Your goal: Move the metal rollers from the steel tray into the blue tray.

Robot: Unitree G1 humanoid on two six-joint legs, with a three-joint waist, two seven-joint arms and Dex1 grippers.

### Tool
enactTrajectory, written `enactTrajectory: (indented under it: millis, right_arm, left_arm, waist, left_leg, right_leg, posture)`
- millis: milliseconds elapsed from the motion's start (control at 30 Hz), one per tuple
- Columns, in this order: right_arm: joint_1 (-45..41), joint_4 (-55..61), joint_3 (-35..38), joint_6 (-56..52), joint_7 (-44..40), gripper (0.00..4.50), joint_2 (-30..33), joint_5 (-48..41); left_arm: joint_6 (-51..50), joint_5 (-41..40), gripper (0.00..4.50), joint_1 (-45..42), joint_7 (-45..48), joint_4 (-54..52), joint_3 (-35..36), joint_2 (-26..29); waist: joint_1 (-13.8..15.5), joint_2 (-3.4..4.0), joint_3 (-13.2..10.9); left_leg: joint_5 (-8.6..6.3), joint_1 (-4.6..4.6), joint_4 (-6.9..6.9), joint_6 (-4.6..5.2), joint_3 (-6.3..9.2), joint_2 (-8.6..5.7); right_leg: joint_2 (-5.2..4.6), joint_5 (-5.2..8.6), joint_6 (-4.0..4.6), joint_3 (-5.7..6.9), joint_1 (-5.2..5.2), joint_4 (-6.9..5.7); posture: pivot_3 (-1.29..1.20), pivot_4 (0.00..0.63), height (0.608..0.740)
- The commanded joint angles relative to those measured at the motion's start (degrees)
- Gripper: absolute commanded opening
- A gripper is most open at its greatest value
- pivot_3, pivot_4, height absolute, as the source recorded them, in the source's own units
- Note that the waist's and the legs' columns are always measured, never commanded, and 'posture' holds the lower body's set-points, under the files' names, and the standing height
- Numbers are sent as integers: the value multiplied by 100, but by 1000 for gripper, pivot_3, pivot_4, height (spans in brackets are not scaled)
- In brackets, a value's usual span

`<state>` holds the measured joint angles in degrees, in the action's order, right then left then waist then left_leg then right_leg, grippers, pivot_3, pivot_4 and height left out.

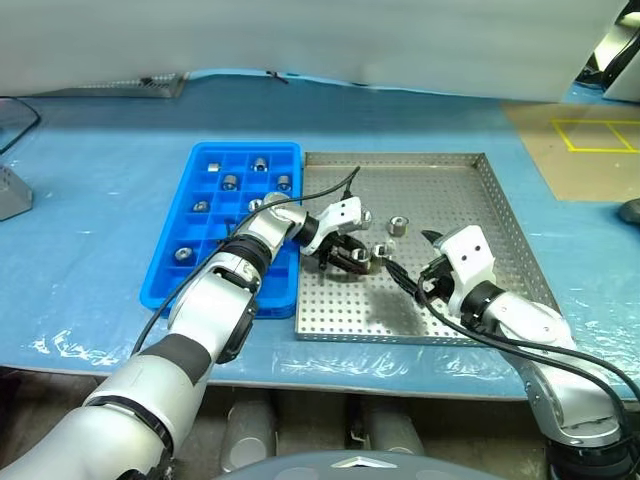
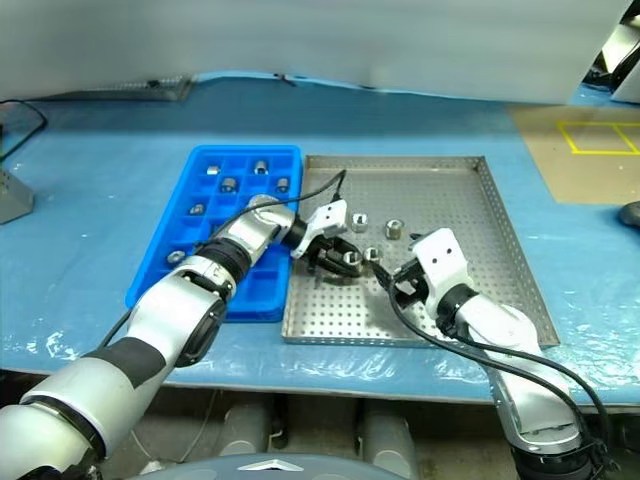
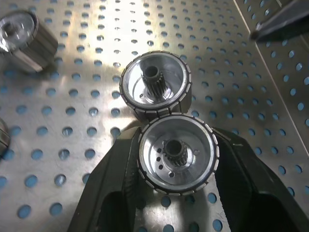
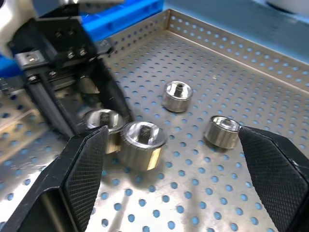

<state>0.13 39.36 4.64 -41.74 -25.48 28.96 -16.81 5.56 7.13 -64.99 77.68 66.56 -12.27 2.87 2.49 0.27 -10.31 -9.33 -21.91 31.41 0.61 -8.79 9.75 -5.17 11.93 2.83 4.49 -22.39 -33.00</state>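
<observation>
Head stereo pair looks down over the steel tray (image 1: 500, 210); both wrist cameras view its floor close, apparently sharing the middle rollers (image 4: 143, 143).

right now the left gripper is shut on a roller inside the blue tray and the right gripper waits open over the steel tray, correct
Not quite. The left gripper is shut on a metal roller, but over the steel tray, not inside the blue tray; the left wrist view shows perforated metal under it and a second roller touching the gripped one. The right gripper does wait open over the steel tray.
</observation>
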Motion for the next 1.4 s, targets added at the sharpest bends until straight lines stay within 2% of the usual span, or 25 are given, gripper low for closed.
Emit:
enactTrajectory:
  millis: [33, 133, 267, 400, 533, 600, 767, 933, 1367, 1400]
  right_arm:
    - [-192, 533, 536, -390, -417, 4500, 250, -806]
    - [-312, 581, 530, -495, -615, 4500, 692, -856]
    - [-288, 395, -232, -159, -754, 4500, 1715, 57]
    - [-502, 234, -345, 47, -614, 4500, 1617, 144]
    - [-606, -75, -549, 635, -475, 4500, 1788, 848]
    - [-548, -308, -826, 1161, -471, 4500, 2049, 1440]
    - [-524, -654, -1198, 1917, -540, 4500, 2341, 2292]
    - [-584, -721, -1538, 2298, -656, 4500, 2273, 2816]
    - [-1026, -470, -1457, 2279, -1134, 4500, 1917, 2902]
    - [-1042, -460, -1459, 2268, -1181, 4313, 1905, 2903]
  left_arm:
    - [22, -338, 1852, -104, 111, -297, 271, 111]
    - [-208, -518, 1852, -86, 360, -357, 370, 191]
    - [-168, -612, 1852, 43, 608, -533, 344, 294]
    - [349, -968, 1852, 232, 765, -961, 544, 250]
    - [-522, -1176, 1852, 326, 1225, -1153, 477, 314]
    - [-1134, -1401, 1852, 433, 1438, -1314, 84, 503]
    - [-1743, -1537, 1852, 451, 1482, -1225, -234, 634]
    - [-2167, -1683, 1852, 348, 1482, -1143, -160, 483]
    - [-1888, -1614, 1852, 193, 1257, -905, 3, 9]
    - [-1861, -1611, 1852, 164, 1218, -860, 32, -9]
  waist:
    - [-9, 0, 0]
    - [-4, 0, 0]
    - [9, 1, 0]
    - [23, 1, 0]
    - [23, 1, 0]
    - [25, 1, 0]
    - [11, 1, 0]
    - [25, 0, 0]
    - [3, 0, -1]
    - [3, 0, -1]
  left_leg:
    - [0, 0, 0, 0, 0, 0]
    - [0, 1, -1, 0, -1, 2]
    - [0, 0, 0, 0, -1, 0]
    - [0, -2, -1, -1, -1, 2]
    - [0, -9, 2, 0, -1, 0]
    - [0, -7, 4, -1, -3, 0]
    - [4, -13, 3, -7, -6, 1]
    - [3, -19, 15, -4, -6, 1]
    - [3, -14, 33, -2, -5, 3]
    - [3, -14, 33, -2, -5, 2]
  right_leg:
    - [0, 0, 0, 0, -1, 0]
    - [1, 0, 0, 0, -2, 0]
    - [0, 0, 0, 0, -3, -3]
    - [1, 0, 0, 1, -4, -3]
    - [-2, 0, 0, 0, -9, -4]
    - [-3, 0, 1, -1, -12, -13]
    - [-1, 4, 6, -3, -32, -30]
    - [-4, 4, 6, -4, -33, -36]
    - [-3, 3, 6, -5, -30, -55]
    - [-3, 3, 6, -5, -30, -55]
  posture:
    - [-196, 150, 740]
    - [-181, 150, 740]
    - [-164, 150, 740]
    - [-150, 150, 740]
    - [-147, 150, 740]
    - [-145, 150, 740]
    - [-147, 150, 740]
    - [-148, 150, 740]
    - [-168, 150, 740]
    - [-168, 150, 740]
